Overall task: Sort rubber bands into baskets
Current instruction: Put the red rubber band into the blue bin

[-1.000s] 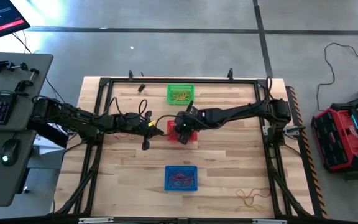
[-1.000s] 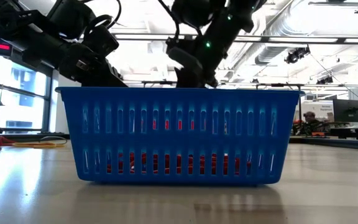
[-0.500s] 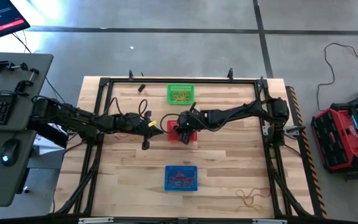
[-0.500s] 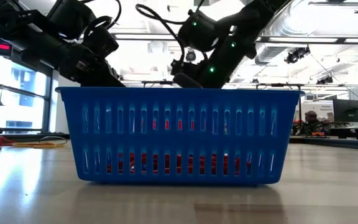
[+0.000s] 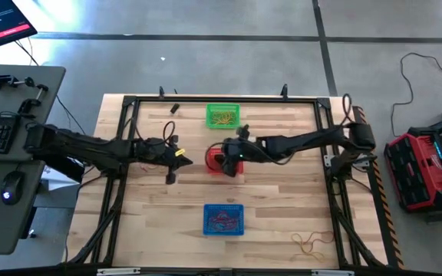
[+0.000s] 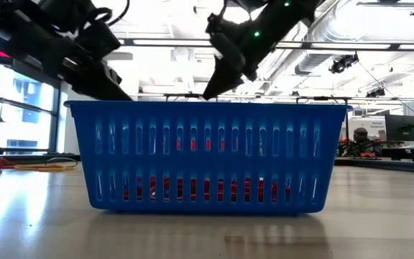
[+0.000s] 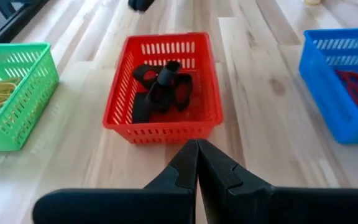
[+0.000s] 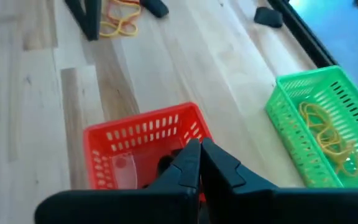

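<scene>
Pale wooden planks formed the table (image 5: 275, 207), which was framed by black rails and stood on a grey concrete floor. Three mesh baskets were set in a line down its middle: the green basket (image 5: 222, 116) at the far edge, the red basket (image 5: 222, 162) at the centre, and the blue basket (image 5: 223, 218) nearest the low camera. Yellow-tan rubber bands (image 8: 323, 134) were seen lying in the green basket, black rubber bands (image 7: 160, 90) in the red basket, and red-orange rubber bands (image 7: 356, 84) in the blue basket. More loose yellow-tan bands (image 5: 310, 244) lay on the planks near the table's right front corner, and another small cluster (image 8: 122, 18) lay on the planks beside the left arm.

The right arm was stretched out low across the table from the right side, and the right gripper (image 8: 199, 163) was held directly above the red basket with its fingers pressed together and nothing visible between them. The left arm was extended from the left side, with the left gripper (image 7: 197, 163) stopped short of the red basket, pointed toward it, its fingers likewise closed tip to tip on nothing.
</scene>
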Action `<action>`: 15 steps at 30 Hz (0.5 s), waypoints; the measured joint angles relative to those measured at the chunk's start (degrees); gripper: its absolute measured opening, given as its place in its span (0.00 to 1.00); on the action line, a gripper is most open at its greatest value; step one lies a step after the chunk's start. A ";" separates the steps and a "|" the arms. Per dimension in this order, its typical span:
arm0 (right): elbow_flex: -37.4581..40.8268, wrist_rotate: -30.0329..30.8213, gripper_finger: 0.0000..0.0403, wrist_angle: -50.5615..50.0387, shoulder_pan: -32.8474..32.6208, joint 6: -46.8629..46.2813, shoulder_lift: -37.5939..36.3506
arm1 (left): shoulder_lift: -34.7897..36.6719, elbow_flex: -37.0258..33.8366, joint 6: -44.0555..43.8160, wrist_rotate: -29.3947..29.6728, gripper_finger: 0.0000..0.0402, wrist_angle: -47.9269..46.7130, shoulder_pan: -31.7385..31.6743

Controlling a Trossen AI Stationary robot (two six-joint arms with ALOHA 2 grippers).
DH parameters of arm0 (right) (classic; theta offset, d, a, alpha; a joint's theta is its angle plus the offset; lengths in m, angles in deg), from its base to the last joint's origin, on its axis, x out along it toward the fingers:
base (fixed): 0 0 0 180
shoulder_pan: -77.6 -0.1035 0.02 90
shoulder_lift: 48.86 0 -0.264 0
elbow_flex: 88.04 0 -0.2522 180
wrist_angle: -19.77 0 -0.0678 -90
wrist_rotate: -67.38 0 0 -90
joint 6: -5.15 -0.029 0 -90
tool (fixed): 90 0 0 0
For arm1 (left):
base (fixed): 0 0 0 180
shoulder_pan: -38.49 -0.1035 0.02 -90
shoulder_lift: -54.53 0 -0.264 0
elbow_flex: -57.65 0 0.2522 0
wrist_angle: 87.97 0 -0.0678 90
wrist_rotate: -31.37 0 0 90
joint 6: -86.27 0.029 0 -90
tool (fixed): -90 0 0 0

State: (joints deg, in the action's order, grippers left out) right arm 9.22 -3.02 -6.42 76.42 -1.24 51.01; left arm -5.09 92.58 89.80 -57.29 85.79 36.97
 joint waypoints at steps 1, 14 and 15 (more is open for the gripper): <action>0.79 0.14 0.00 0.61 -0.33 -0.07 -0.43 | 1.20 0.02 0.00 0.00 0.00 -1.71 0.28; 11.37 0.91 0.00 13.79 -5.90 -2.56 -4.34 | 6.83 0.00 -9.85 0.32 0.00 -16.71 8.64; 11.96 1.21 0.00 14.27 -6.43 -2.30 -5.25 | 6.72 0.00 -10.83 0.71 0.00 -17.14 9.52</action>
State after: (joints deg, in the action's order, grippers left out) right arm 21.18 -1.80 7.85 69.99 -3.53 45.76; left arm 1.64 92.58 78.97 -56.58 68.65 46.49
